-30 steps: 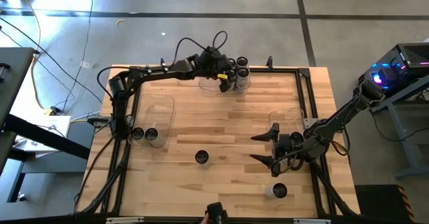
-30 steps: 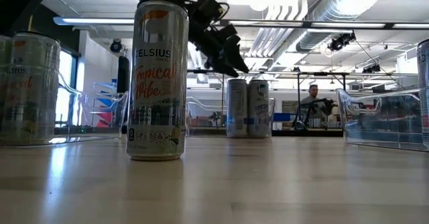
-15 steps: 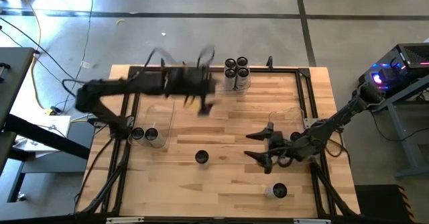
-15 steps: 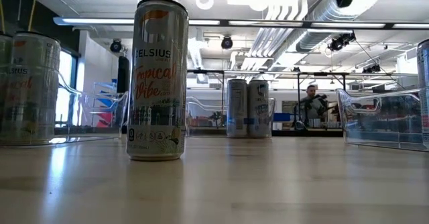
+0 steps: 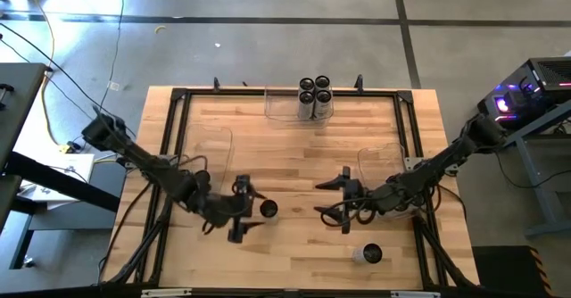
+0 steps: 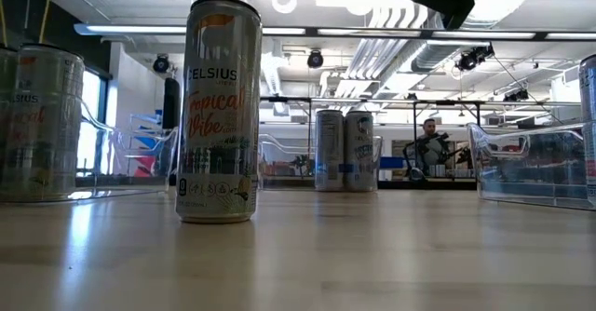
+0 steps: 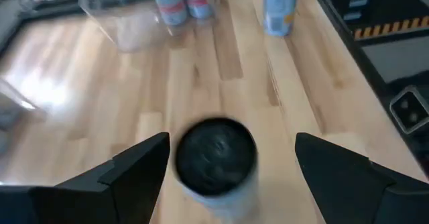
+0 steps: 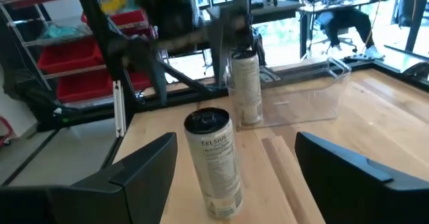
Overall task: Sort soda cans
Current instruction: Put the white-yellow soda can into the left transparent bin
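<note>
From above, my left gripper point(image 5: 243, 211) sits just at nine o'clock of the middle can point(image 5: 268, 210), jaws spread wide, not touching it. My left wrist view shows that can's dark top point(image 7: 216, 151) between my fingers point(image 7: 137, 174). My right gripper point(image 5: 342, 198), jaws spread too, waits at three o'clock of it. The low view shows the can's label point(image 6: 219, 111). Four cans point(image 5: 314, 91) stand in the bin point(image 5: 284, 111) at twelve o'clock. One can point(image 5: 372, 254) stands alone at five o'clock.
</note>
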Motion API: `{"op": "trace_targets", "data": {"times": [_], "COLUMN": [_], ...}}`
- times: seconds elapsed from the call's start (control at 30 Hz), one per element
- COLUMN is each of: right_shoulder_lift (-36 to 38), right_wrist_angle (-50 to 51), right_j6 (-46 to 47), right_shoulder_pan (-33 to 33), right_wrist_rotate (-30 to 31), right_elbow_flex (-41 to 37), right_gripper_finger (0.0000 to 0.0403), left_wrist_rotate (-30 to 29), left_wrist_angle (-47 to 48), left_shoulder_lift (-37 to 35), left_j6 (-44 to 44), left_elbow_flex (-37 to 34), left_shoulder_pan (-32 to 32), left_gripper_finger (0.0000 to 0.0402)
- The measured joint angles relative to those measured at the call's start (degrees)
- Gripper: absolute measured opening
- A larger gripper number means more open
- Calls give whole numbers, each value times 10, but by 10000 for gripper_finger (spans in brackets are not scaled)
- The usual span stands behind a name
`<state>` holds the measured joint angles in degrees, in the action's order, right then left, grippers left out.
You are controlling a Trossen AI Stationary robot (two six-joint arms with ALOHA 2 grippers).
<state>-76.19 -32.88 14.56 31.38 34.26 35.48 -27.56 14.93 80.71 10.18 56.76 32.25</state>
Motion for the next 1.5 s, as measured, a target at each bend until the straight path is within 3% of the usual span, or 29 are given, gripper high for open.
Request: {"op": "trace_targets", "data": {"times": [0.13, 0.33, 0.67, 0.87, 1.2, 1.5], "right_shoulder_lift": [1, 1, 1, 1, 1, 1], "right_wrist_angle": [-13, -16, -17, -17, -17, -17], "right_j6": [-13, -8, 6, 6, 6, 6], "right_shoulder_pan": [0, 0, 0, 0, 0, 0], "right_wrist_rotate": [0, 0, 0, 0, 0, 0], "right_elbow_flex": [0, 0, 0, 0, 0, 0], "right_gripper_finger": [299, 299, 299, 299, 299, 299], "left_wrist_rotate": [14, 42, 21, -4, 29, 35], "left_wrist_angle": [-77, -91, -136, -125, -122, -123], "left_shoulder_lift": [19, 30, 29, 30, 68, 68], "left_j6": [0, -19, -46, -38, -13, 3], "left_elbow_flex": [-44, -46, -46, -46, -46, -46], "left_shoulder_pan": [-3, -25, -22, -25, -38, -38], "left_gripper_finger": [317, 319, 319, 320, 318, 244]}}
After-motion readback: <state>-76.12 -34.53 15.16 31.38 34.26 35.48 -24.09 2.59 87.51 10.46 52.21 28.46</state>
